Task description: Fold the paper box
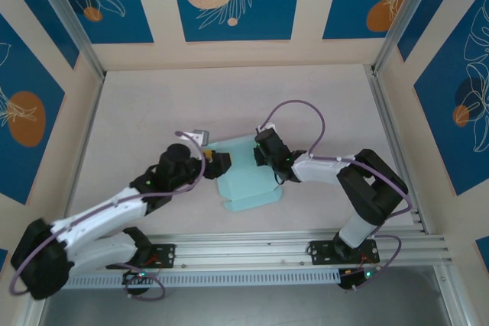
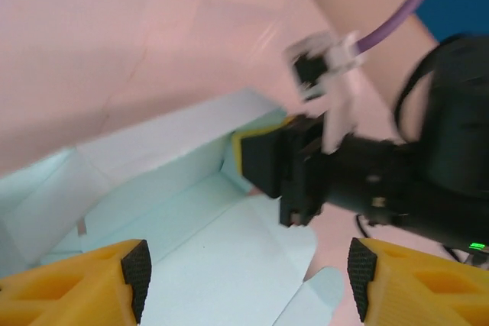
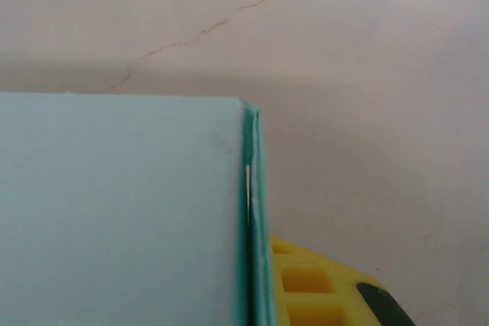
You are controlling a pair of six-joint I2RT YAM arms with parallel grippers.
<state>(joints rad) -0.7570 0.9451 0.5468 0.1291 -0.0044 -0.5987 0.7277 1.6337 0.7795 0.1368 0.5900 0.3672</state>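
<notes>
Tabletop (image 1: 229, 97) bears paper box (image 1: 246, 181) — apparently pinched in right end effector (image 1: 262, 157).

The paper box (image 1: 246, 181) lies on the table (image 1: 229, 97) a little nearer than its middle, between the two grippers. The left gripper (image 1: 221, 162) is at the box's far left corner, above a flat panel, and the right gripper (image 1: 262, 156) is at its far right side, against a raised panel, so the two face each other across the box's far end, close but apart. Nearer than the box a rail (image 1: 252, 250) crosses left to right, bearing the left arm's base (image 1: 145, 256) and the right arm's base (image 1: 345, 251).
</notes>
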